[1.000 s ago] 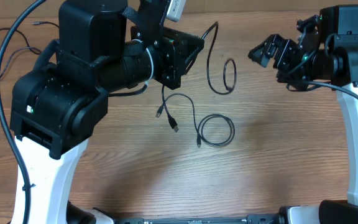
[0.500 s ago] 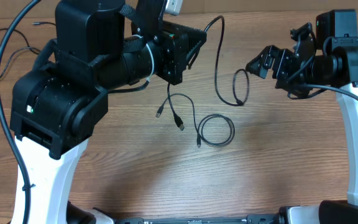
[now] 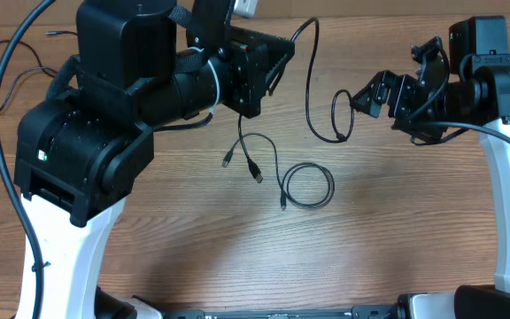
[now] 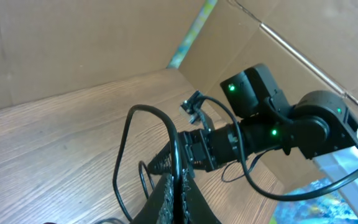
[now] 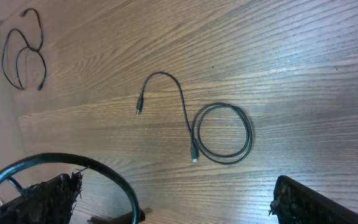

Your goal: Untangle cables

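Note:
My left gripper (image 3: 273, 66) is raised over the back middle of the table, shut on a thin black cable (image 3: 308, 97). That cable arcs up from the fingers (image 4: 166, 193) and hangs down to a small loop (image 3: 343, 115) well above the table. My right gripper (image 3: 372, 90) stands open just right of that loop. In the right wrist view the loop (image 5: 107, 172) curves between the wide-apart fingers (image 5: 48, 193), near the left one, and I cannot tell whether it touches. A second cable (image 3: 308, 187) lies flat in a coil (image 5: 250, 135), its tail running left to two small plugs.
More thin black cords (image 3: 27, 64) lie at the far back left of the table (image 5: 23, 53). A thick arm cable (image 3: 3, 89) curves beside the left arm. Cardboard walls (image 4: 73, 43) stand behind the table.
The held cable's hanging loop has swung right, toward the right gripper. The right gripper has shifted slightly toward the front of the table. The coiled cable has not moved.

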